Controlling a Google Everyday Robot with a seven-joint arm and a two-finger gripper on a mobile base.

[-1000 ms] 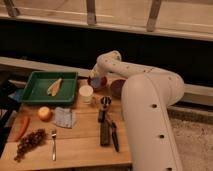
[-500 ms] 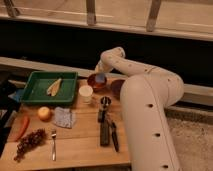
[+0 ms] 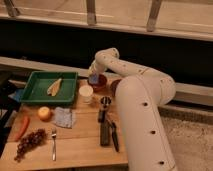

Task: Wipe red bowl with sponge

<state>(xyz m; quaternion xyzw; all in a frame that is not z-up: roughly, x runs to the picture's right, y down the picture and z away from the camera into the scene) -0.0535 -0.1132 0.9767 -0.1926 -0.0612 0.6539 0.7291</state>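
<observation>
Over the small round dark red bowl [image 3: 98,82], beside the white cup [image 3: 86,93], the gripper [image 3: 93,76] clenches the small light blue sponge [image 3: 93,79]. Risk: sideways pressure could slide the bowl off the wooden table [image 3: 80,142].

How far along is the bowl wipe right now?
Done: the sponge is picked up and brought to the red bowl. In hand: the gripper holds it at the bowl's left rim. Left: the wiping itself cannot be confirmed finished, and the sponge is not yet set down.
</observation>
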